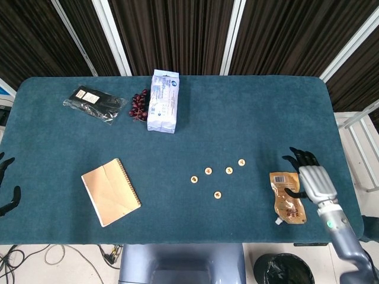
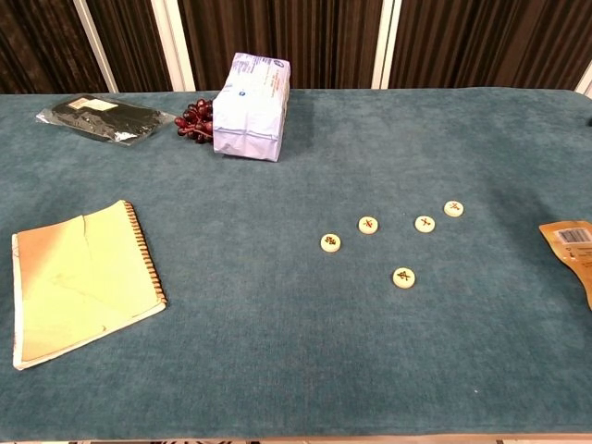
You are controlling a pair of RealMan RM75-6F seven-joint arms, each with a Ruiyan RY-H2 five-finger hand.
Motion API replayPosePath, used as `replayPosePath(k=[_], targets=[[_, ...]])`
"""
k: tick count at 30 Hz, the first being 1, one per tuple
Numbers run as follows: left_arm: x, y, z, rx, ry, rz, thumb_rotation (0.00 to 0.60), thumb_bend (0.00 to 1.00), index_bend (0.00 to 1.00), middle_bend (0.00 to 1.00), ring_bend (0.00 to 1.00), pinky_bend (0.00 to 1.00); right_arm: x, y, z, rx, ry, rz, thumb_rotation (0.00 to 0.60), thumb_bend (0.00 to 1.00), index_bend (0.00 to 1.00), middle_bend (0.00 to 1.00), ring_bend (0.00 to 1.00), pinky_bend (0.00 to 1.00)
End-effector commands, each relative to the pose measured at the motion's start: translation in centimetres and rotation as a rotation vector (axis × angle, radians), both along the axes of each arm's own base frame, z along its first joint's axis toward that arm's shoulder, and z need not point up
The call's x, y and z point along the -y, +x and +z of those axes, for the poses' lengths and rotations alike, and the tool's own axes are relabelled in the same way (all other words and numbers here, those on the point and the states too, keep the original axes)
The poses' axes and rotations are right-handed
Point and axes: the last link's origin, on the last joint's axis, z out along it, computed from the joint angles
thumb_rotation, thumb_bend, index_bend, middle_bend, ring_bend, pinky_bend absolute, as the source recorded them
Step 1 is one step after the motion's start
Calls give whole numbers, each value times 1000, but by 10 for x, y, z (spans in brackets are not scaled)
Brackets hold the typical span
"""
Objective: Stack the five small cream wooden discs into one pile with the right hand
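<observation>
Hovering: right hand [image 1: 312,180] over brown pouch [image 1: 287,197], fingers spread, holding nothing.
Discs: five cream discs [image 1: 218,194] lie separate, unstacked.
Left hand [image 1: 6,188]: open, holding nothing.

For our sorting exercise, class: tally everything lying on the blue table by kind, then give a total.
Cream wooden discs: 5
Spiral notebook: 1
White packet: 1
Grape bunch: 1
Black packet: 1
Brown pouch: 1
Total: 10

Discs [image 1: 218,171] lie mid-table, notebook [image 1: 110,191] to their left, pouch [image 1: 287,197] to their right. Grapes [image 1: 138,106] sit behind, between bag [image 1: 94,103] and packet [image 1: 163,101].
</observation>
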Motion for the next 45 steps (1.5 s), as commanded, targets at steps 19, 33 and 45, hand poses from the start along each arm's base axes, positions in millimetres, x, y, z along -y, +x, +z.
replayPosePath(k=[19,33,45], targets=[[-1,-1,0,3,2,9,600,486,134,0,0,0,88,40,-75,-43,110,-15,600,301,327,0,0,0],[-1,-2,0,7,0,18,600,486,138,0,0,0,101,36,-108,-49,118,-54,600,301,363,0,0,0],[-1,-3,0,14,1,28,600,487,140,0,0,0,105,41,-127,-43,137,-48,600,301,399,0,0,0]])
